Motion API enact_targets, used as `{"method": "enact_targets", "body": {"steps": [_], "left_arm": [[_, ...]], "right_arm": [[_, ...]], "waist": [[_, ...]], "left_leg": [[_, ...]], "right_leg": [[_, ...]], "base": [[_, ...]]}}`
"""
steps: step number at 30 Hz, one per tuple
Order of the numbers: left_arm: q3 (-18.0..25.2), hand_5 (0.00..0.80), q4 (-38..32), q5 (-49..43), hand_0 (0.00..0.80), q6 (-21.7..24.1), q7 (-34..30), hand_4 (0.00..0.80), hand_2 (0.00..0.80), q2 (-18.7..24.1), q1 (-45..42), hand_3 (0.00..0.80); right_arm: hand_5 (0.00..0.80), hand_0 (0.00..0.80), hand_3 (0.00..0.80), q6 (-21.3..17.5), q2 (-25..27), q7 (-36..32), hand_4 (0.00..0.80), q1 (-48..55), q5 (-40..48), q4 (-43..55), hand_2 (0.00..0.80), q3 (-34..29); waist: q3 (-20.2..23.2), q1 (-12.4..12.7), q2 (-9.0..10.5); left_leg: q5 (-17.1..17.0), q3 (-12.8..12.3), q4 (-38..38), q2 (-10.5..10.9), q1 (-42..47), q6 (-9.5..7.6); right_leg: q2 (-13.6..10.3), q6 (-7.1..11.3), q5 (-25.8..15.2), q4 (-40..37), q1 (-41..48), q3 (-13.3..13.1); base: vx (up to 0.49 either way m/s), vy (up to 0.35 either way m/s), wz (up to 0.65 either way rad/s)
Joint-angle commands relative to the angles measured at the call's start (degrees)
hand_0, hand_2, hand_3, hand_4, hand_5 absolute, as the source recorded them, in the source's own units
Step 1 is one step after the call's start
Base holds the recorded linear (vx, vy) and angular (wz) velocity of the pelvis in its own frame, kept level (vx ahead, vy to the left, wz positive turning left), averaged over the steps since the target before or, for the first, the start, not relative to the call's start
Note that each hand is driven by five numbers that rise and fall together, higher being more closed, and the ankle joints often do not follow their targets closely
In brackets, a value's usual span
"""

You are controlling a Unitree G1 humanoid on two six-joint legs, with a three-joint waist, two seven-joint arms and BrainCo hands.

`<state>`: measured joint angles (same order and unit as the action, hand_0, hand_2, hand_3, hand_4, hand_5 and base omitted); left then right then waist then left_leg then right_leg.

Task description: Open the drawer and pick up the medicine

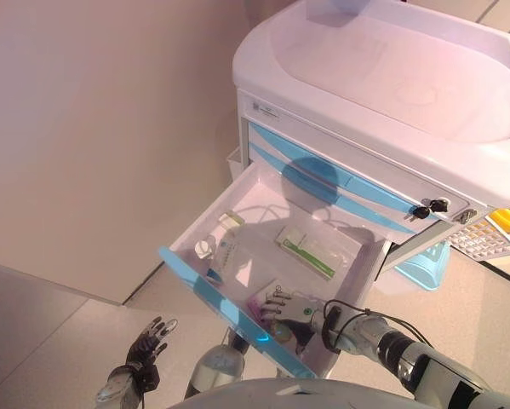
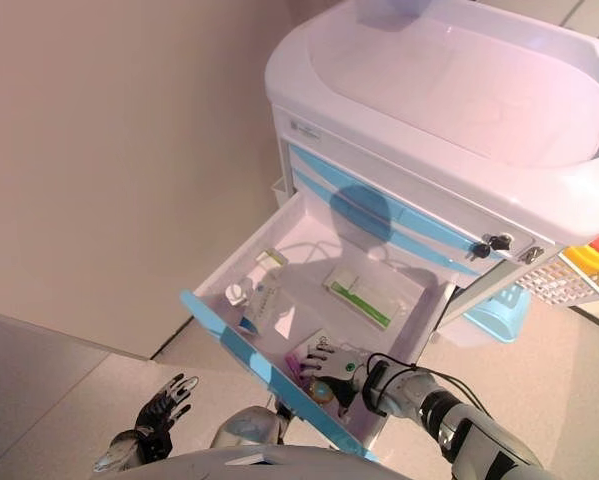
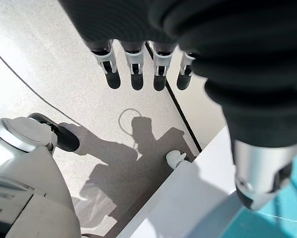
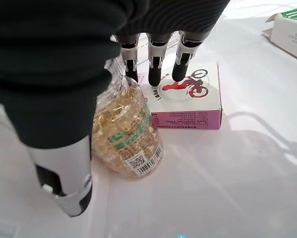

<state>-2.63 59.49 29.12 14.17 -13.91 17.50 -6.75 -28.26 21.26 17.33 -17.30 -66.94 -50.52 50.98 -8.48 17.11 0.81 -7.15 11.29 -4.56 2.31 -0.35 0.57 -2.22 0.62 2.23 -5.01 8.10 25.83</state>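
Reaching into the open drawer: right hand (image 4: 153,54), fingers straight, holding nothing, thumb (image 4: 64,173) apart. Fingertips sit over a white-and-pink medicine box with a red figure (image 4: 188,99); contact can't be confirmed. A clear plastic bottle of yellow capsules (image 4: 123,131) stands upright between thumb and fingers, just beside that box. All this is at the near right corner of the white pulled-out drawer with blue front (image 1: 205,294). Farther in: a white-and-green flat box (image 1: 306,252) mid-drawer, a small white bottle (image 1: 205,249) and a white carton (image 1: 229,247) at the left. The drawer belongs to a white medical cart with blue drawer fronts (image 1: 365,94). Left hand (image 1: 146,345) hangs low over the floor, near left, fingers relaxed and empty.
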Motion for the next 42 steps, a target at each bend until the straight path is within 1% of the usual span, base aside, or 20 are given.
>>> {"method": "enact_targets", "body": {"steps": [1,4,5,6,7,9,10,11,14,16,17,20,21,22,31,42], "left_arm": [[-1.8,0.000,3.3,-1.0,0.000,3.0,-0.6,0.000,0.000,0.0,2.5,0.000],[-1.8,0.000,3.4,-1.1,0.000,3.0,-0.9,0.000,0.000,0.2,2.5,0.000],[-1.8,0.000,3.5,-1.1,0.000,3.2,-1.0,0.000,0.000,0.1,2.4,0.000],[-1.8,0.000,3.6,-1.1,0.000,3.2,-1.0,0.000,0.000,0.1,2.4,0.000],[-1.8,0.000,3.6,-1.1,0.000,3.1,-0.9,0.000,0.000,0.1,2.5,0.000],[-2.0,0.000,3.7,-1.2,0.000,3.1,-0.8,0.000,0.000,0.0,2.6,0.000],[-2.0,0.000,3.8,-1.3,0.000,3.2,-0.9,0.000,0.000,0.0,2.5,0.000],[-1.9,0.000,3.8,-1.5,0.000,3.2,-1.0,0.000,0.000,-0.1,2.4,0.000],[-1.9,0.000,3.9,-1.6,0.000,3.3,-1.2,0.000,0.000,-0.1,2.3,0.000],[-2.0,0.000,3.9,-1.6,0.000,3.1,-1.1,0.000,0.000,-0.2,2.4,0.000],[-2.0,0.000,3.9,-1.5,0.000,3.2,-1.2,0.000,0.000,-0.2,2.3,0.000],[-2.1,0.000,3.7,-1.7,0.000,3.2,-1.0,0.000,0.000,-0.4,2.1,0.000],[-2.1,0.000,3.7,-1.7,0.000,3.3,-1.0,0.000,0.000,-0.4,2.1,0.000],[-2.0,0.000,3.6,-1.9,0.000,3.3,-1.0,0.000,0.000,-0.5,2.1,0.000],[-2.2,0.000,3.4,-1.7,0.000,3.1,-0.7,0.000,0.000,-0.5,2.2,0.000],[-1.9,0.000,3.2,-1.9,0.000,2.9,-0.5,0.000,0.000,-0.4,2.3,0.000]], "right_arm": [[0.000,0.000,0.000,-2.0,-0.4,1.6,0.000,1.0,0.3,1.1,0.000,3.0],[0.000,0.000,0.000,-1.9,-0.5,1.8,0.000,1.1,0.3,0.7,0.000,3.0],[0.107,0.107,0.107,-1.9,-0.5,1.9,0.107,1.2,0.1,0.6,0.107,2.9],[0.232,0.232,0.232,-1.9,-0.6,1.9,0.232,1.3,0.1,0.5,0.232,2.8],[0.408,0.408,0.408,-1.8,-0.8,1.9,0.408,1.2,-0.1,0.3,0.408,2.7],[0.602,0.602,0.602,-1.6,-1.0,1.8,0.602,1.0,0.1,-0.1,0.602,2.7],[0.687,0.687,0.687,-1.6,-1.0,1.9,0.687,0.9,0.0,-0.3,0.687,2.7],[0.715,0.715,0.715,-1.4,-1.1,2.0,0.715,1.0,-0.2,-0.5,0.715,2.5],[0.706,0.706,0.706,-0.6,-1.3,2.5,0.706,0.9,-1.1,-0.8,0.706,2.5],[0.684,0.684,0.684,0.5,-1.4,2.7,0.684,0.6,-2.3,-0.9,0.684,2.6],[0.659,0.659,0.659,1.1,-1.4,3.0,0.659,0.6,-3.1,-1.0,0.659,2.6],[0.524,0.524,0.524,2.5,-1.5,3.3,0.524,0.6,-5.8,-1.3,0.524,2.7],[0.339,0.339,0.339,2.7,-1.6,3.3,0.339,0.6,-6.4,-1.4,0.339,2.7],[0.000,0.000,0.000,2.8,-1.6,3.4,0.000,0.6,-6.7,-1.5,0.000,2.6],[0.000,0.000,0.000,3.7,-1.9,2.2,0.000,0.5,-5.6,-1.5,0.000,2.9],[0.000,0.000,0.000,3.0,-1.6,0.4,0.000,0.6,-5.7,-0.1,0.000,3.3]], "waist": [[1.1,0.7,0.93],[1.1,0.8,0.89],[1.1,0.8,0.87],[1.2,0.8,0.83],[1.2,0.8,0.81],[1.2,0.9,0.79],[1.2,0.9,0.77],[1.3,0.9,0.76],[1.3,1.0,0.68],[1.3,1.0,0.65],[1.3,1.0,0.62],[1.3,1.1,0.58],[1.3,1.1,0.57],[1.3,1.1,0.58],[1.2,1.1,0.65],[1.1,0.8,0.92]], "left_leg": [[2.7,0.2,-0.2,2.8,-0.5,-1.72],[2.7,0.2,-0.2,2.7,-0.5,-1.74],[2.8,0.2,-0.2,2.7,-0.4,-1.73],[2.7,0.2,-0.2,2.7,-0.4,-1.73],[2.7,0.2,-0.2,2.8,-0.4,-1.74],[2.8,0.3,-0.2,2.8,-0.3,-1.74],[2.8,0.4,-0.2,2.8,-0.3,-1.72],[2.8,0.4,-0.2,2.8,-0.3,-1.70],[2.7,0.5,-0.2,2.8,-0.2,-1.67],[2.7,0.5,-0.2,2.8,-0.2,-1.65],[2.7,0.5,-0.2,2.8,-0.2,-1.65],[2.6,0.6,-0.2,2.9,-0.2,-1.69],[2.6,0.6,-0.2,2.9,-0.2,-1.70],[2.6,0.6,-0.2,2.9,-0.1,-1.71],[2.6,0.4,-0.2,2.9,-0.1,-1.80],[2.6,0.1,-0.3,2.7,0.0,-1.85]], "right_leg": [[-3.3,3.26,-2.3,4.4,-3.2,-3.1],[-3.3,3.25,-2.3,4.4,-3.2,-3.0],[-3.4,3.24,-2.3,4.4,-3.1,-3.0],[-3.4,3.22,-2.3,4.4,-3.1,-2.9],[-3.4,3.21,-2.3,4.4,-3.1,-2.9],[-3.4,3.20,-2.3,4.4,-3.0,-2.8],[-3.4,3.19,-2.2,4.5,-3.0,-2.8],[-3.4,3.17,-2.2,4.4,-2.9,-2.7],[-3.4,3.14,-2.2,4.4,-2.8,-2.6],[-3.4,3.16,-2.2,4.5,-2.8,-2.6],[-3.5,3.15,-2.2,4.5,-2.8,-2.6],[-3.4,3.11,-2.2,4.5,-2.8,-2.6],[-3.4,3.10,-2.2,4.5,-2.8,-2.6],[-3.4,3.10,-2.2,4.5,-2.8,-2.6],[-3.3,3.09,-2.4,4.5,-2.8,-2.7],[-3.3,3.12,-2.5,4.5,-2.9,-3.0]], "base": [[0.000,0.000,0.00],[0.000,0.000,0.00],[0.000,0.000,0.00],[0.000,0.000,0.00],[0.000,0.000,0.00],[0.000,0.000,0.00],[0.000,0.000,0.00],[0.000,0.000,0.00],[0.000,0.000,0.00],[0.000,0.000,0.00],[0.000,0.000,0.00],[0.000,0.000,0.00],[0.000,0.000,0.00],[0.000,0.000,0.00],[0.000,0.000,0.00],[0.000,0.000,0.00]]}}
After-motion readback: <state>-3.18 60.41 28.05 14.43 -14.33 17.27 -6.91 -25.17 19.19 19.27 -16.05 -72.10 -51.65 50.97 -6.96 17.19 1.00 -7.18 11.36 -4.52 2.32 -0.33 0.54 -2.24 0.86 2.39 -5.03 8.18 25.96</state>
